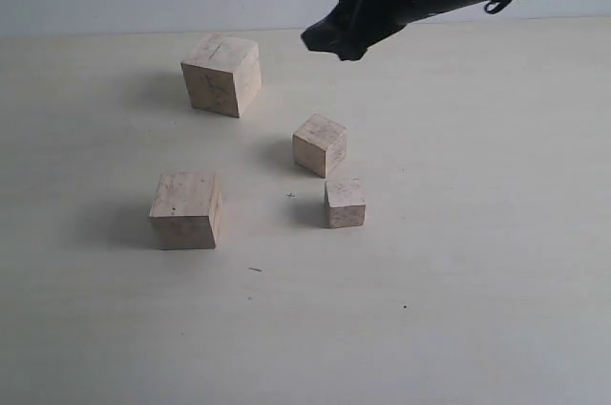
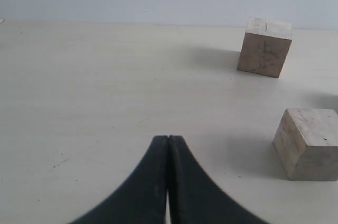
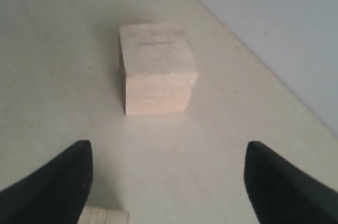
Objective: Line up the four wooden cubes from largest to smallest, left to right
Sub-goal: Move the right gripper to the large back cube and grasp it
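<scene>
While left claw (image 2: 168, 138) is together and right claw (image 3: 167, 147) gapes, pale largest cube (image 1: 221, 74) bears a slit.

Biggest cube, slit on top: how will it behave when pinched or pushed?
The largest cube looks like raw wood: probably rigid, fairly light. Flat faces, squat shape: likely slides rather than rolls or tips. Matte surface probably grips well.

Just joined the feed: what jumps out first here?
Four pale raw-wood cubes sit scattered on the pale table: the largest cube at the back left, the smallest cube farthest right. The black right claw hangs open, facing the largest cube; the black left claw is shut.
</scene>
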You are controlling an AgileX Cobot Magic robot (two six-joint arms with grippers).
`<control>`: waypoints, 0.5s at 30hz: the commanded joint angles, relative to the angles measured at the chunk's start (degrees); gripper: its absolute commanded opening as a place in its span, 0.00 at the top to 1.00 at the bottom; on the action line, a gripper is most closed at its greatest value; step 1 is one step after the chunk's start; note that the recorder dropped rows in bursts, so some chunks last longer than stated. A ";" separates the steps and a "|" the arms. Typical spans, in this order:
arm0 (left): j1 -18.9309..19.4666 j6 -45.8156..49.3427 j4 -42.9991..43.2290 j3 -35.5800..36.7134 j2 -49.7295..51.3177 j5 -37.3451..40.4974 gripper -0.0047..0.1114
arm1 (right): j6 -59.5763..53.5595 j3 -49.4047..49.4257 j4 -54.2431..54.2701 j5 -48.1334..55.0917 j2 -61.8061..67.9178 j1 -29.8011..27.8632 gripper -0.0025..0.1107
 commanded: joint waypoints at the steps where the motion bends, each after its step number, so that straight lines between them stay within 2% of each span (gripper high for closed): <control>1: 0.25 0.04 0.17 0.04 -0.39 -0.78 0.96 | -3.78 -3.28 6.43 -5.48 2.74 3.79 0.23; 8: 0.25 0.04 0.17 0.04 -0.39 -0.78 0.96 | -3.78 -6.92 7.34 -8.99 6.77 8.44 0.13; 15: 0.25 0.04 0.17 0.04 -0.39 -0.78 0.96 | -3.78 -9.79 7.76 -10.16 10.87 9.15 0.10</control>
